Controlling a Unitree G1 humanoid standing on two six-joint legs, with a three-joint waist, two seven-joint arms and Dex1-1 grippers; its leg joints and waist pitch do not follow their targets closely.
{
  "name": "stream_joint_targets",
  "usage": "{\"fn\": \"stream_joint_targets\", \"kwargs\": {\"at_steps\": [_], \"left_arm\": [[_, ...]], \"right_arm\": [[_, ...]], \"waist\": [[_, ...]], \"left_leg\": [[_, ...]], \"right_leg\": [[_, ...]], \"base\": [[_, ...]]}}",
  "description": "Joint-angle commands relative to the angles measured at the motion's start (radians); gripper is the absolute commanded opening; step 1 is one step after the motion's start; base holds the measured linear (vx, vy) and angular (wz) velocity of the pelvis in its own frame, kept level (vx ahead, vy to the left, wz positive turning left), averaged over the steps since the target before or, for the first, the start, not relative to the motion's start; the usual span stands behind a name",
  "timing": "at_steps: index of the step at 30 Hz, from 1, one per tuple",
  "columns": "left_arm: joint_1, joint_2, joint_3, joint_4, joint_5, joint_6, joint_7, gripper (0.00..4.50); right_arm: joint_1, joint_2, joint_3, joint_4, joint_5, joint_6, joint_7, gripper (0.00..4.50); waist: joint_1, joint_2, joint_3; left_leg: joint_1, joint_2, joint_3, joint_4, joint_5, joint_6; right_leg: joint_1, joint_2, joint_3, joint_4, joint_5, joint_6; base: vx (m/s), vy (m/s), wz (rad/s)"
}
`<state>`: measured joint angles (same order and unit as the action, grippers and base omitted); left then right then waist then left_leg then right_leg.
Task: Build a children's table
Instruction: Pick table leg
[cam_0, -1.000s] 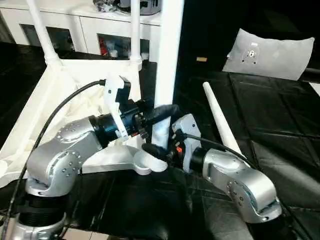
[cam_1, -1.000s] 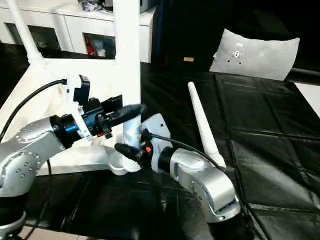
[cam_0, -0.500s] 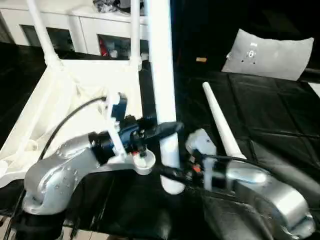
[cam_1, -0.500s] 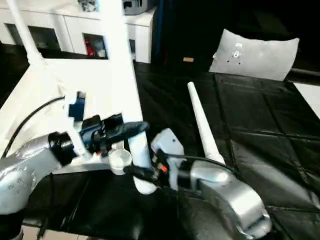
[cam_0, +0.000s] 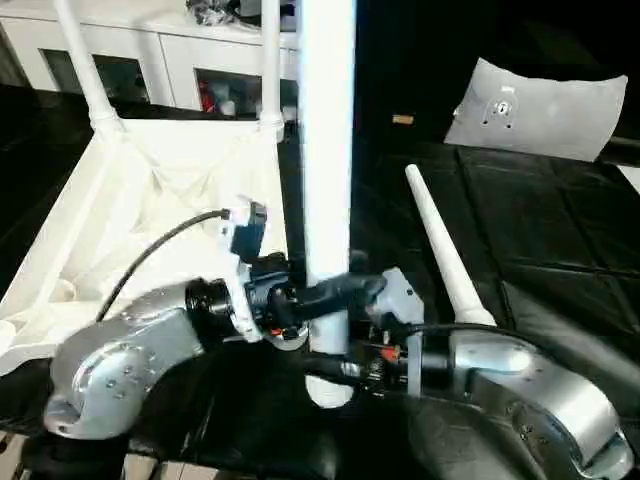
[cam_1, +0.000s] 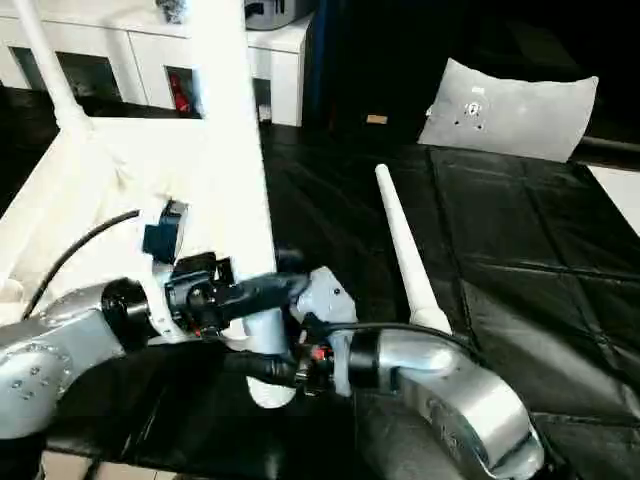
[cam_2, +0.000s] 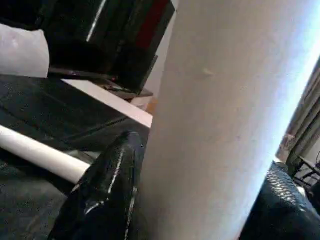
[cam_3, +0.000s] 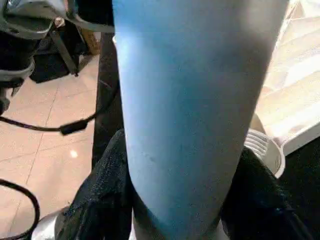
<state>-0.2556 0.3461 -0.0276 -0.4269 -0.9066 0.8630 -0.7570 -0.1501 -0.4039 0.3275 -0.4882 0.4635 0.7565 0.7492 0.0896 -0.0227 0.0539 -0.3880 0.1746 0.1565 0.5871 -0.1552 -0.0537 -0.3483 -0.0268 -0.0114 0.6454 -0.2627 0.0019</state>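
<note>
Black padded floor under both grippers (cam_0: 335, 335) clamped around one upright, smooth, white tapered leg (cam_0: 326, 150).

Black quilted mat (cam_0: 560, 250), upturned white table top (cam_0: 150, 190), loose white leg (cam_0: 440, 250), grey-white panel (cam_0: 540, 105) perhaps resting at the far edge

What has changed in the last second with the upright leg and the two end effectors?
The upright leg has moved away from the table top's near corner socket. It now stands beside that socket, base end over the dark surface. Both the left end effector and right end effector stayed clamped on it. The loose leg and two fitted legs have not moved.
</note>
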Motion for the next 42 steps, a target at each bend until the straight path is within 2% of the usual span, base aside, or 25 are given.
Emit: {"fn": "stream_joint_targets", "kwargs": {"at_steps": [1, 5, 8, 10, 14, 15, 18, 23, 27, 30, 35, 40, 41, 42], "left_arm": [[0.010, 0.008, -0.054, -0.019, 0.015, 0.006, -0.024, 2.92], [0.017, 0.011, -0.055, -0.019, 0.024, -0.001, -0.023, 2.92], [0.012, -0.019, -0.005, -0.019, -0.035, -0.012, -0.005, 2.92], [0.012, -0.022, 0.002, -0.020, -0.048, -0.014, -0.005, 2.92], [-0.003, -0.091, 0.082, -0.026, -0.203, -0.029, 0.024, 2.92], [-0.003, -0.091, 0.082, -0.026, -0.203, -0.029, 0.024, 2.92], [-0.019, -0.164, 0.134, -0.022, -0.306, -0.068, 0.077, 2.92], [-0.026, -0.204, 0.158, -0.013, -0.357, -0.096, 0.113, 2.92], [-0.039, -0.279, 0.204, -0.012, -0.456, -0.146, 0.181, 2.92], [-0.045, -0.316, 0.225, -0.009, -0.481, -0.175, 0.223, 2.92], [-0.050, -0.312, 0.246, 0.016, -0.472, -0.193, 0.268, 2.92], [-0.045, -0.255, 0.182, 0.000, -0.364, -0.147, 0.255, 2.92], [-0.052, -0.217, 0.147, -0.007, -0.294, -0.148, 0.248, 2.92], [-0.056, -0.202, 0.137, -0.009, -0.263, -0.157, 0.234, 2.92]], "right_arm": [[-0.014, 0.001, 0.007, -0.015, 0.006, -0.018, -0.001, 1.89], [-0.010, -0.001, 0.007, -0.015, 0.006, -0.019, 0.000, 1.89], [-0.008, -0.002, -0.002, -0.016, 0.008, -0.019, 0.003, 1.89], [-0.008, -0.002, -0.002, -0.017, 0.009, -0.020, 0.001, 1.89], [-0.006, 0.038, -0.038, -0.001, 0.052, -0.025, -0.008, 1.89], [-0.006, 0.038, -0.038, -0.001, 0.052, -0.025, -0.008, 1.89], [0.001, 0.064, -0.057, 0.004, 0.082, -0.028, -0.014, 1.89], [0.001, 0.087, -0.077, 0.013, 0.099, -0.033, -0.028, 1.89], [-0.008, 0.135, -0.121, 0.034, 0.126, -0.045, -0.065, 1.89], [-0.014, 0.153, -0.139, 0.041, 0.142, -0.049, -0.080, 1.89], [-0.021, 0.166, -0.146, 0.045, 0.149, -0.055, -0.090, 1.89], [-0.028, 0.158, -0.130, 0.052, 0.132, -0.057, -0.095, 1.89], [-0.029, 0.153, -0.124, 0.055, 0.124, -0.058, -0.105, 1.89], [-0.030, 0.153, -0.123, 0.059, 0.119, -0.059, -0.112, 1.89]], "waist": [[0.001, 0.006, -0.047], [0.001, 0.007, -0.048], [0.001, 0.005, -0.048], [0.002, 0.004, -0.050], [0.002, 0.004, -0.049], [0.002, 0.003, -0.050], [0.003, 0.003, -0.048], [0.004, 0.002, -0.049], [0.004, 0.000, -0.050], [0.004, 0.000, -0.051], [0.004, -0.001, -0.051], [0.004, 0.002, -0.052], [0.004, 0.002, -0.052], [0.004, 0.003, -0.052]], "left_leg": [[0.028, 0.048, -0.015, -0.070, -0.246, -0.060], [0.030, 0.049, -0.015, -0.070, -0.246, -0.062], [0.027, 0.048, -0.014, -0.070, -0.237, -0.062], [0.026, 0.048, -0.014, -0.068, -0.224, -0.057], [0.025, 0.047, -0.013, -0.066, -0.226, -0.055], [0.025, 0.047, -0.013, -0.066, -0.225, -0.054], [0.025, 0.047, -0.013, -0.066, -0.234, -0.054], [0.024, 0.047, -0.014, -0.067, -0.233, -0.058], [0.024, 0.048, -0.014, -0.066, -0.234, -0.061], [0.025, 0.047, -0.013, -0.065, -0.218, -0.060], [0.025, 0.046, -0.014, -0.066, -0.222, -0.068], [0.026, 0.047, -0.016, -0.069, -0.219, -0.075], [0.026, 0.047, -0.017, -0.069, -0.216, -0.077], [0.028, 0.047, -0.017, -0.070, -0.220, -0.076]], "right_leg": [[0.008, -0.091, 0.044, -0.095, -0.175, -0.118], [0.007, -0.091, 0.045, -0.095, -0.173, -0.114], [0.009, -0.092, 0.044, -0.093, -0.162, -0.120], [0.010, -0.091, 0.044, -0.092, -0.142, -0.122], [0.010, -0.092, 0.043, -0.092, -0.140, -0.140], [0.011, -0.091, 0.043, -0.091, -0.136, -0.140], [0.011, -0.091, 0.043, -0.093, -0.145, -0.134], [0.011, -0.090, 0.043, -0.094, -0.153, -0.115], [0.012, -0.090, 0.042, -0.095, -0.154, -0.115], [0.014, -0.088, 0.042, -0.094, -0.139, -0.098], [0.012, -0.087, 0.042, -0.095, -0.150, -0.080], [0.013, -0.085, 0.042, -0.094, -0.124, -0.058], [0.014, -0.086, 0.042, -0.094, -0.122, -0.052], [0.013, -0.084, 0.043, -0.094, -0.126, -0.043]], "base": [[0.000, 0.000, 0.00], [0.000, 0.000, 0.00], [0.000, 0.000, 0.00], [0.000, 0.000, 0.00], [0.000, 0.000, 0.00], [0.000, 0.000, 0.00], [0.000, 0.000, 0.00], [0.000, 0.000, 0.00], [0.000, 0.000, 0.00], [0.000, 0.000, 0.00], [0.000, 0.000, 0.00], [0.000, 0.000, 0.00], [0.000, 0.000, 0.00], [0.000, 0.000, 0.00]]}}
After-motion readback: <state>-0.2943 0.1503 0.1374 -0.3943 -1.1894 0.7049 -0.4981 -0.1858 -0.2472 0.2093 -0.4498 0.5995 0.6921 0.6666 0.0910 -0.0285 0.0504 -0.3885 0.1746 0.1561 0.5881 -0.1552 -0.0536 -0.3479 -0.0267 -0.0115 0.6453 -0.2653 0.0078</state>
